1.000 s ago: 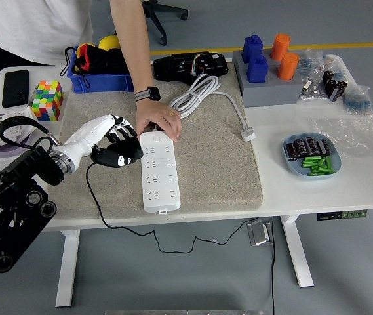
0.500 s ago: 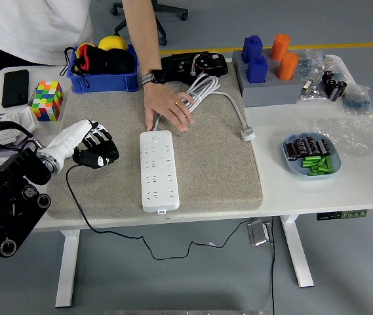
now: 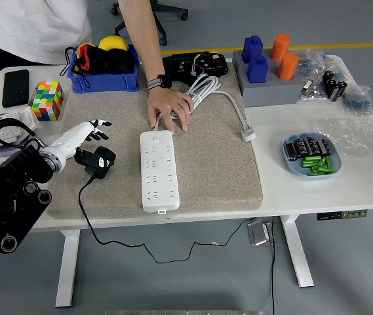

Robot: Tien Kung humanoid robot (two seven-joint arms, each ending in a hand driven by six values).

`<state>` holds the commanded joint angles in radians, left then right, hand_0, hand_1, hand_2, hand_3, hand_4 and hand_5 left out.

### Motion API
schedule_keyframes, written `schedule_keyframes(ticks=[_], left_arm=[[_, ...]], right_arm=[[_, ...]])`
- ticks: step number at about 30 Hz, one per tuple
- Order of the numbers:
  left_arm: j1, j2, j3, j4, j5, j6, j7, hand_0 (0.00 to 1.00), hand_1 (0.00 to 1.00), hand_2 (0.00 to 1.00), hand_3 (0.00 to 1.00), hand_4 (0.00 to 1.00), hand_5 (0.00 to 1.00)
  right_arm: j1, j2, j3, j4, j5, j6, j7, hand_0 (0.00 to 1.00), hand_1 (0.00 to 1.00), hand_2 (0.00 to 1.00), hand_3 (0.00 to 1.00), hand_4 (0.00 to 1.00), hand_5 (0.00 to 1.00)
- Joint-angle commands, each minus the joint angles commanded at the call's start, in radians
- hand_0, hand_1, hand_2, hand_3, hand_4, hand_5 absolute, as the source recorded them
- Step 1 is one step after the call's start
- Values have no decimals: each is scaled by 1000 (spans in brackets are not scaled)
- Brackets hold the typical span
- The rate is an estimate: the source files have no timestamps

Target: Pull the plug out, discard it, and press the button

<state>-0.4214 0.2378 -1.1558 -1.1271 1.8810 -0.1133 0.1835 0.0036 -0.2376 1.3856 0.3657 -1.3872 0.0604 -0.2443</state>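
A white power strip (image 3: 157,168) lies lengthwise on the beige felt mat (image 3: 219,164). A black plug (image 3: 99,161) with its black cable (image 3: 107,230) lies on the mat, left of the strip and apart from it. My left hand (image 3: 89,134) is just up and left of the plug, its fingers spread and holding nothing. A person's hand (image 3: 170,107) rests on the mat at the strip's far end, over its white cord (image 3: 202,92). My right arm is out of view.
A blue bin (image 3: 101,65), a colour cube (image 3: 47,100) and a phone (image 3: 15,87) stand at the back left. A grey block holder (image 3: 268,75) stands at the back right. A blue dish (image 3: 311,157) of small parts sits at the right.
My left hand carried the plug left, away from the power strip, then opened and let it drop on the mat. The person's hand shifted only slightly at the strip's far end.
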Motion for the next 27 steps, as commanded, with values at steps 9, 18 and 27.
schedule_keyframes(ticks=[9,18,27], left_arm=[[-36,-11,57,-10,-65,64,-112,834,908,952,998,998,451],[-111,-53,132,38,-86,88,-123,107,56,165,813,856,151],[-189,-86,232,98,-70,44,-32,101,5,114,773,711,46]], right_arm=[[-4,-1,-12,-1,5,1,0,753,702,710,724,765,648],[-2,4,-16,-1,8,0,0,752,703,710,723,765,649],[-2,4,-15,-3,8,-1,0,753,703,710,723,765,649]])
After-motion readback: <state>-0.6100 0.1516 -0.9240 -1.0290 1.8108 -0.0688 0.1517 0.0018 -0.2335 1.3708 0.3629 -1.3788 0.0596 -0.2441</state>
